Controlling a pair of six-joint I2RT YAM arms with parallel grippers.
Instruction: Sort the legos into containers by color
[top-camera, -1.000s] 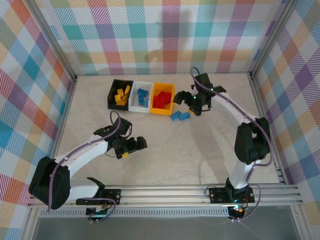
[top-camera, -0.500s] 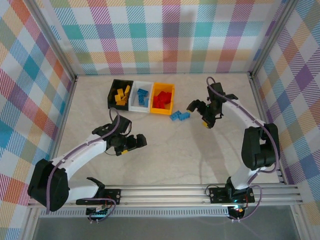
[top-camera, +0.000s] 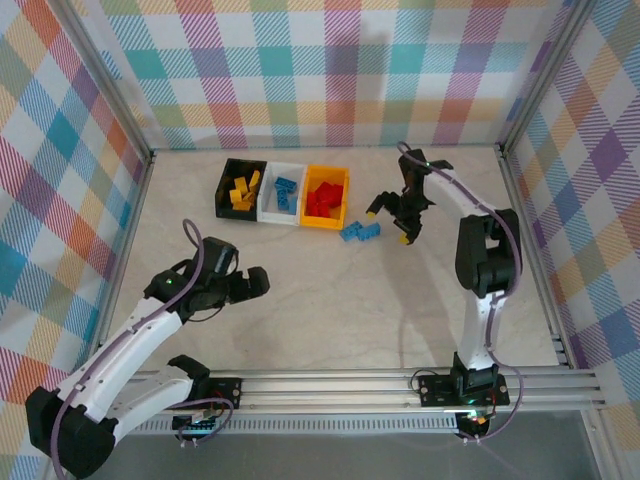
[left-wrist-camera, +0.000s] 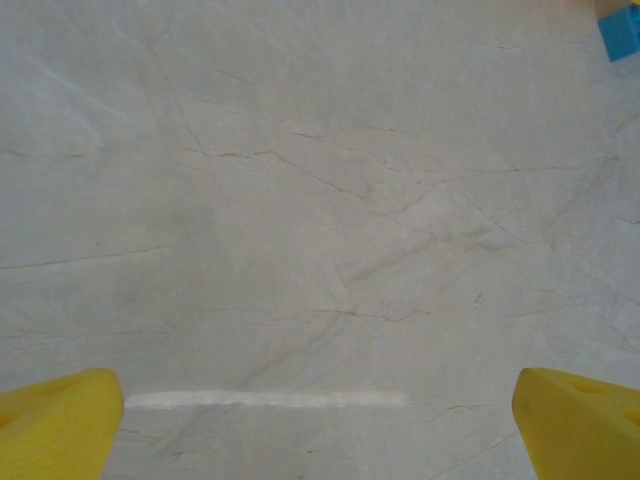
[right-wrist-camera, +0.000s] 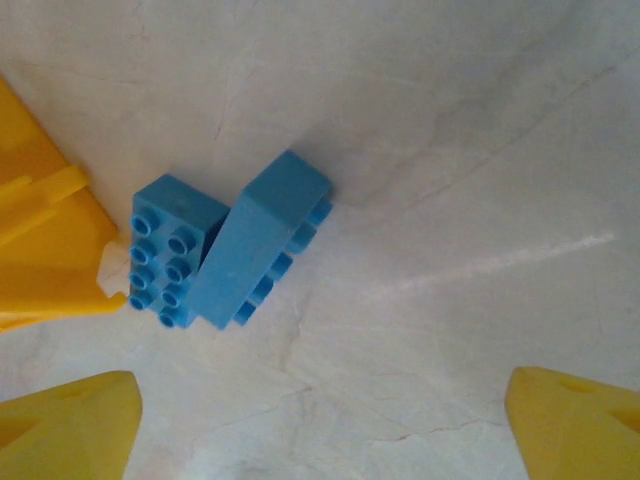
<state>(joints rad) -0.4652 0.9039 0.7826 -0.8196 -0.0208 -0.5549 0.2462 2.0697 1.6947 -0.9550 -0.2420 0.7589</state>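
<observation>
Two blue legos (top-camera: 360, 232) lie touching on the table, just right of the yellow-orange container (top-camera: 322, 224). In the right wrist view one blue lego (right-wrist-camera: 165, 250) is studs-up and the other blue lego (right-wrist-camera: 262, 240) leans on its side against it. My right gripper (top-camera: 391, 220) hovers right of them, open, and the right gripper (right-wrist-camera: 320, 430) has only bare table between its fingertips. My left gripper (top-camera: 256, 282) is open over bare table at the left front, and the left gripper (left-wrist-camera: 320, 430) is empty. Yellow legos (top-camera: 242, 190) fill the black container (top-camera: 220, 195), blue legos (top-camera: 286, 190) the white container (top-camera: 280, 218), and red legos (top-camera: 325, 198) the yellow-orange one.
The three containers stand side by side at the back of the table. A corner of the yellow-orange container (right-wrist-camera: 40, 240) shows beside the blue legos. Checked walls and metal rails close in the table on three sides. A blue lego's corner (left-wrist-camera: 625, 35) shows in the left wrist view.
My left arm has drawn back to the left and up, still open. My right gripper has come down right of the blue legos.
</observation>
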